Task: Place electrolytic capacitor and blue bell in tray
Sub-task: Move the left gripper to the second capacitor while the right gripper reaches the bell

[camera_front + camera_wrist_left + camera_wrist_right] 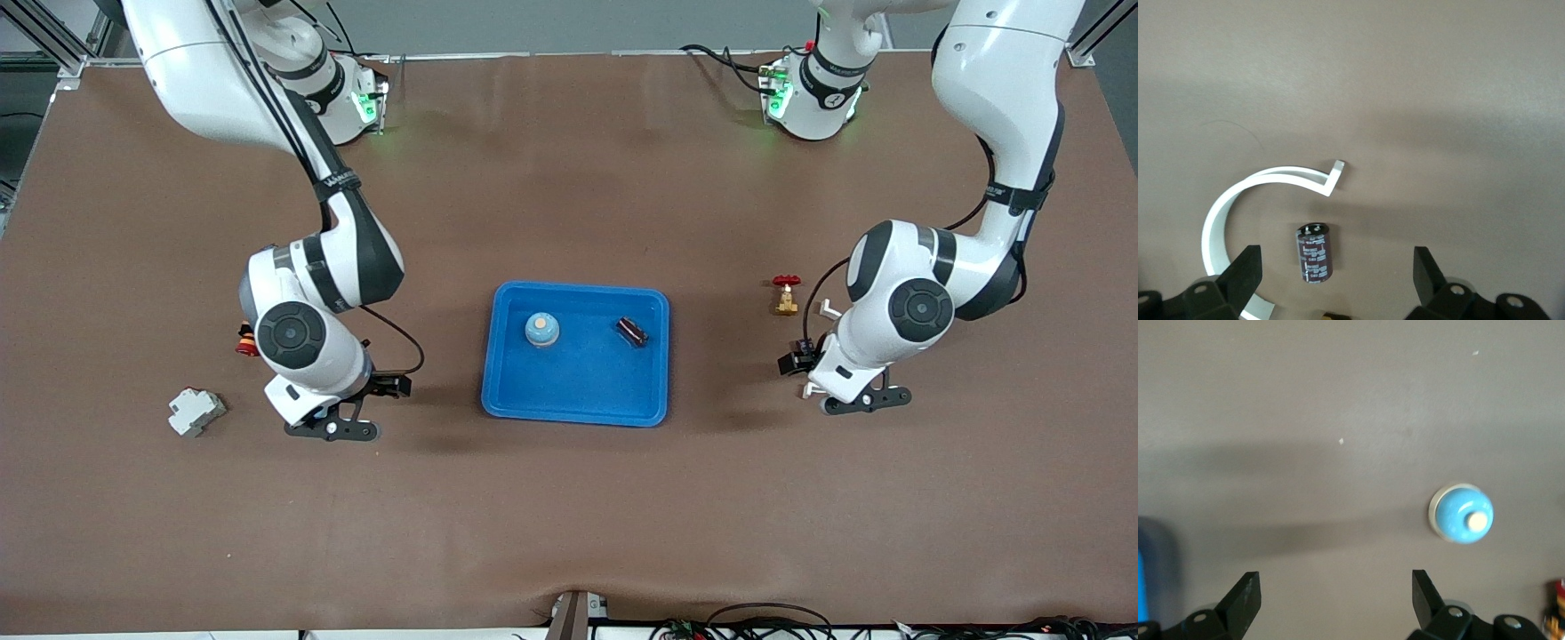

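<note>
Toward the right arm's end of the bench point(569, 533), a small grey clip-on part point(196, 412) lies nearest the front camera. Well to the side of it, toward the tray, the right fingers point(331, 431) hang well above bare bench, spread wide with nothing between them. The right wrist view shows the same wide gap point(1245, 593), and under it a blue bell point(1461, 514) with a pale button sits on bare bench. A sliver of blue shows at one edge of that view. The left fingers point(867, 400) hang over the bench at the left arm's end, also wide apart and empty. The left wrist view point(1245, 270) shows a dark capacitor point(1315, 253) lying on bare bench just beside a curved white clip point(1228, 213). The blue tray point(507, 400) rests mid-bench between the two arms. In the front view it holds a bell point(541, 329) toward the right arm's side and a small dark capacitor point(632, 332) toward the left arm's side, the two apart from each other. A little farther from the camera, a brass valve with a red handle point(786, 294) stands near the left arm. A small red piece point(244, 342) peeks out beside the right arm.
</note>
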`<state>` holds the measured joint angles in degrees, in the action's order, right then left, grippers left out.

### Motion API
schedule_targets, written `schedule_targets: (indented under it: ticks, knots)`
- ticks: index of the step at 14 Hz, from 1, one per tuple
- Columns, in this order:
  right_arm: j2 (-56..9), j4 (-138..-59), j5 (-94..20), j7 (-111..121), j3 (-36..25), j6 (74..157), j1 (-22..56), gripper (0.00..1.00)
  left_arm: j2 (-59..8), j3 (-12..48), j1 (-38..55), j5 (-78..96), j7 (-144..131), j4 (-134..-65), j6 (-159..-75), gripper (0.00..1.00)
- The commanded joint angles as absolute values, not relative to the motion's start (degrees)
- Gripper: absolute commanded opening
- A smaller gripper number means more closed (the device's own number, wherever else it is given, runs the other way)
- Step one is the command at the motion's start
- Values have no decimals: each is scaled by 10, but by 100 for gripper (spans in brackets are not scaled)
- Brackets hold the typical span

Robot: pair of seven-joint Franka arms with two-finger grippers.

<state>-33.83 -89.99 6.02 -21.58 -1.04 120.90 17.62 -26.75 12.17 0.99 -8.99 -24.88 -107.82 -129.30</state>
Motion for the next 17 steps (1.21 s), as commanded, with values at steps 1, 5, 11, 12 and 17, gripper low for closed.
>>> schedule_targets:
  ticks: [1, 5, 11, 12, 17]
  knots:
    - [-296, -996, 72, -151, 1, 1286, 127, 100, -272, 125, 6, -99, -249, -1100, -1311, 100]
    - [-298, -1040, 69, -56, 3, 1357, 65, 100, -293, 125, -4, -99, -254, -1115, -1342, 100]
    - [-304, -1095, 69, -23, 4, 1457, 33, 100, -315, 122, -22, -98, -265, -1115, -1337, 100]
    - [-304, -1098, 68, -23, 4, 1463, 32, 100, -316, 122, -22, -98, -273, -1115, -1337, 100]
    - [-313, -1121, 63, -25, 6, 1514, 31, 100, -323, 123, -18, -98, -322, -1117, -1325, 100]
